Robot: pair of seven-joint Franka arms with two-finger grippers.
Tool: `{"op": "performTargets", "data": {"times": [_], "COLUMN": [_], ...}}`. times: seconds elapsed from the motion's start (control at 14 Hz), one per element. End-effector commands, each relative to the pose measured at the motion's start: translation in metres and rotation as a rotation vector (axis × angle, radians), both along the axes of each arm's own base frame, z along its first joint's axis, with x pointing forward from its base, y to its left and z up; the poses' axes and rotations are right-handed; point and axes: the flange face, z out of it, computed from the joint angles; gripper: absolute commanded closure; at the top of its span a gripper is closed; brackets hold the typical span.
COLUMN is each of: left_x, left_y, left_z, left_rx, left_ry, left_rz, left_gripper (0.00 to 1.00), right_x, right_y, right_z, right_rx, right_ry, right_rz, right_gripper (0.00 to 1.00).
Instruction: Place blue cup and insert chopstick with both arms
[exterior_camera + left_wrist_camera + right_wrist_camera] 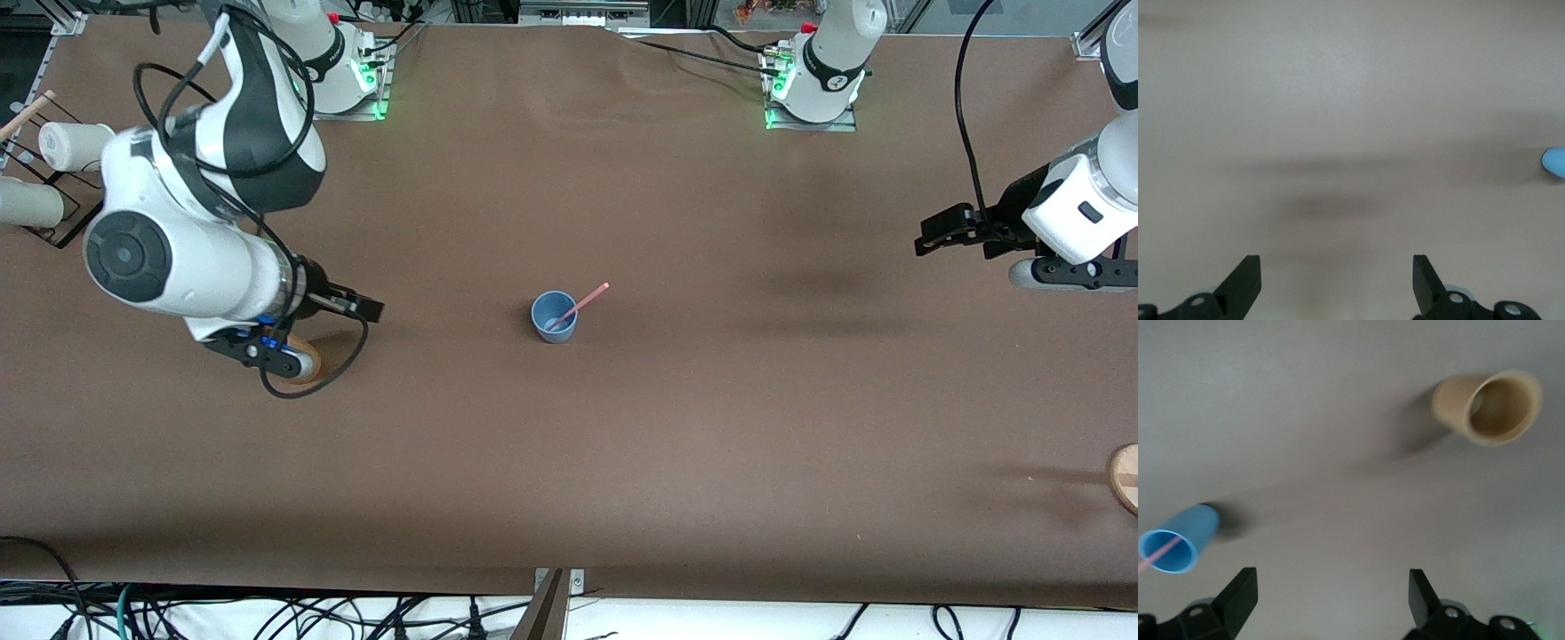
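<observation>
The light-blue cup (pixel 554 317) stands upright near the middle of the table. The pink chopstick (pixel 582 304) leans inside it, with its upper end sticking out over the rim. My right gripper (pixel 368 308) is open and empty, in the air toward the right arm's end of the table, apart from the cup. The right wrist view shows the blue cup (pixel 1178 539), the chopstick (pixel 1153 559) and my open right gripper (pixel 1331 587). My left gripper (pixel 926 240) is open and empty at the left arm's end. The left wrist view shows my open left gripper (pixel 1337 273) over bare table and an edge of the blue cup (pixel 1554 162).
A tan-brown cup (pixel 305 360) stands under the right arm's hand, partly hidden; it also shows in the right wrist view (pixel 1488 405). A rack with white cups (pixel 67 145) stands at the right arm's end. A wooden disc (pixel 1125 476) lies at the left arm's end.
</observation>
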Motion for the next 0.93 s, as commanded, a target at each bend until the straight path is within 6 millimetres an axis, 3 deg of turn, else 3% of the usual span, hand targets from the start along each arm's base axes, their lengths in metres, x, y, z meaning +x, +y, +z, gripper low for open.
{"op": "performTargets", "data": {"times": [0.0, 0.21, 0.43, 0.64, 0.86], "left_x": [0.006, 0.006, 0.006, 0.006, 0.008], "left_y": [0.001, 0.001, 0.003, 0.006, 0.008], "left_z": [0.004, 0.004, 0.004, 0.006, 0.009], "left_rx": [-0.019, -0.015, -0.008, -0.005, -0.005], "left_ry": [-0.009, -0.009, -0.009, -0.014, -0.022], "left_rz": [-0.001, -0.002, -0.001, 0.002, 0.005], "left_gripper": [0.0, 0.0, 0.0, 0.0, 0.0], "right_x": [-0.018, -0.048, -0.093, -0.098, -0.096], "right_y": [-0.053, -0.099, -0.139, -0.136, -0.144], "right_z": [0.03, 0.044, 0.049, 0.063, 0.06], "right_rx": [-0.015, -0.048, -0.034, -0.044, -0.037], "right_ry": [-0.017, -0.089, -0.186, -0.188, -0.148], "right_rz": [0.142, 0.325, 0.361, 0.377, 0.363], "right_gripper": [0.0, 0.0, 0.0, 0.0, 0.0]}}
